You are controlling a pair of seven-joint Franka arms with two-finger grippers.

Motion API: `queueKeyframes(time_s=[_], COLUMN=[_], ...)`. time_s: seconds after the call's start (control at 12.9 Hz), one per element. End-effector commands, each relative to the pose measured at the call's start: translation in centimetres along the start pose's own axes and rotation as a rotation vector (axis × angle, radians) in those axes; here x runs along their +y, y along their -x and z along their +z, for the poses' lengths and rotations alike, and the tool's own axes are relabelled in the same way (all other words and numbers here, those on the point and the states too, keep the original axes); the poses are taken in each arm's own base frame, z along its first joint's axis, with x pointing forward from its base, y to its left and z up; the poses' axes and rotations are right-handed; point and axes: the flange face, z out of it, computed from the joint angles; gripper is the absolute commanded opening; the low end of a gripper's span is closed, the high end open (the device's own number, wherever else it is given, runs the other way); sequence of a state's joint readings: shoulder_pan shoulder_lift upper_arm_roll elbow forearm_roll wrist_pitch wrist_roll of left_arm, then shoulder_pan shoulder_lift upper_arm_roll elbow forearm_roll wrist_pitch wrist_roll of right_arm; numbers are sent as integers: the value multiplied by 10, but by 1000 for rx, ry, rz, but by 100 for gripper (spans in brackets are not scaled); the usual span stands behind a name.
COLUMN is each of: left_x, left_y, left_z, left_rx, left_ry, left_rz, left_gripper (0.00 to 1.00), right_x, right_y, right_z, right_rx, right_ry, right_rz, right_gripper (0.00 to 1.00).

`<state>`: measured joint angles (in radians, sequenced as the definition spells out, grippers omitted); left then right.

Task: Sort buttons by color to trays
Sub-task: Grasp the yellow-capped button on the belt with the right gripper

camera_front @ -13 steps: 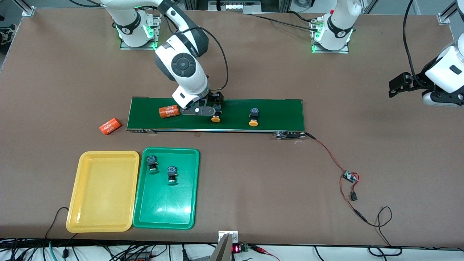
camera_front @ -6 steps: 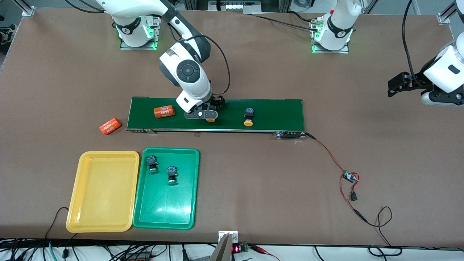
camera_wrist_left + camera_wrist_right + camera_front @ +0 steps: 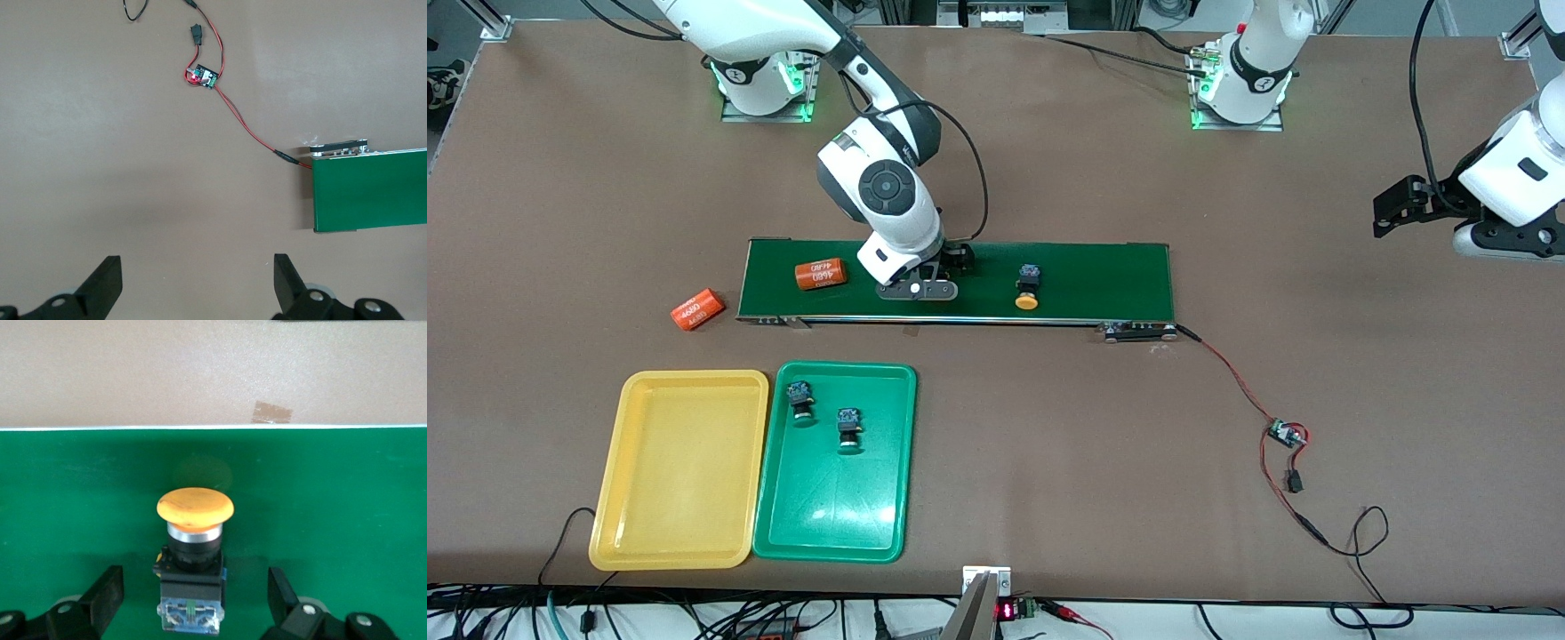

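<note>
My right gripper (image 3: 918,290) is low over the dark-green conveyor belt (image 3: 1103,276) and covers one yellow button in the front view. In the right wrist view that yellow button (image 3: 193,550) lies between my open fingers (image 3: 107,592), apart from both; the gripper (image 3: 195,600) is empty. A second yellow button (image 3: 1028,290) lies on the belt toward the left arm's end. Two green buttons (image 3: 800,402) (image 3: 848,429) lie in the green tray (image 3: 831,516). The yellow tray (image 3: 680,471) beside it holds nothing. My left gripper (image 3: 1396,206) (image 3: 197,287) waits open over bare table.
One orange cylinder (image 3: 820,273) lies on the belt beside my right gripper, another (image 3: 696,308) on the table off the belt's end. A small circuit board (image 3: 1285,434) (image 3: 202,76) with red wires runs to the belt's other end (image 3: 370,190).
The belt's button and cylinder have drifted toward the right arm's end. My right gripper followed and lowered over the nearer yellow button, hiding it in the front view. The left arm shifted slightly.
</note>
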<state>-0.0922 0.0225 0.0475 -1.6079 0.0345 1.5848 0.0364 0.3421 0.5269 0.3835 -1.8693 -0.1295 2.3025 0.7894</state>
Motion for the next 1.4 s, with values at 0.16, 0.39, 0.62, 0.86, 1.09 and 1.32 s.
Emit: queueKeyframes(time_s=[0.16,0.39,0.62,0.86,1.09,1.32], left_x=[1,1,0,-1,-2,-5], left_y=[3,3,3,4,4,5], left_z=[-8,-8,-8,-8,-8,-7], left_rx=[-2,-3,-2,-5,-9,-17], left_ry=[10,12,12,12,12,13], left_rz=[0,0,-2,-4,-5,-13], left_gripper=[100,100,100,100,100,100], right_x=[-1,13,38,83,142,216], right_y=[-3,-17,-23,-50,-87,-123], right_z=[4,-18,-62,-108,-139,-169], right_rx=[17,52,40,61,55,34], right_ry=[20,20,71,68,100,94], right_rz=[-17,-27,-38,-83,-75,-127], right_gripper=[42,20,20,20,20,20])
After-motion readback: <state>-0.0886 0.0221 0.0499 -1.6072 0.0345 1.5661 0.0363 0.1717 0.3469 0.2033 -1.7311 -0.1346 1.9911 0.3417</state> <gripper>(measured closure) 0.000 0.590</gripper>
